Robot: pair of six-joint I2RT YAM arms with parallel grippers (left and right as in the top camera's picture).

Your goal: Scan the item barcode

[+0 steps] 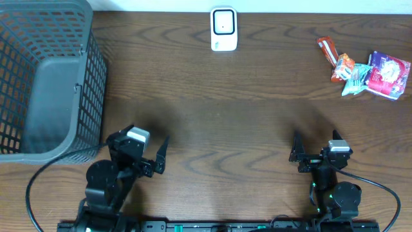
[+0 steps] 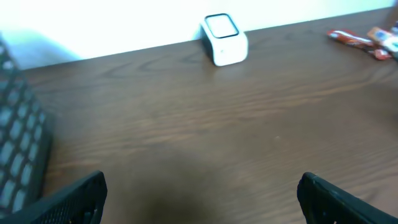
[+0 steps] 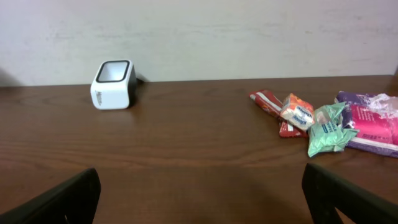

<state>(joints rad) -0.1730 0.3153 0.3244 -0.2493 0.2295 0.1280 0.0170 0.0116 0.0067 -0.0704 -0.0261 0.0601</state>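
The white barcode scanner (image 1: 223, 29) with a black window stands at the back middle of the table, also seen as the scanner (image 2: 224, 39) and the scanner (image 3: 114, 84). The items lie in a small pile at the back right: a red packet (image 1: 327, 49), an orange-and-white packet (image 1: 343, 66), a green packet (image 1: 356, 80) and a purple-pink packet (image 1: 388, 74). No barcode shows. My left gripper (image 1: 137, 140) and right gripper (image 1: 314, 136) sit near the front edge, far from the pile. Both are wide open, with only bare wood between the fingers of the left gripper (image 2: 202, 180) and the right gripper (image 3: 200, 173).
A grey mesh basket (image 1: 90, 64) fills the back left corner, close to my left arm; its wall (image 2: 18, 155) shows at the left of the left wrist view. Black cables run from both arm bases at the front edge.
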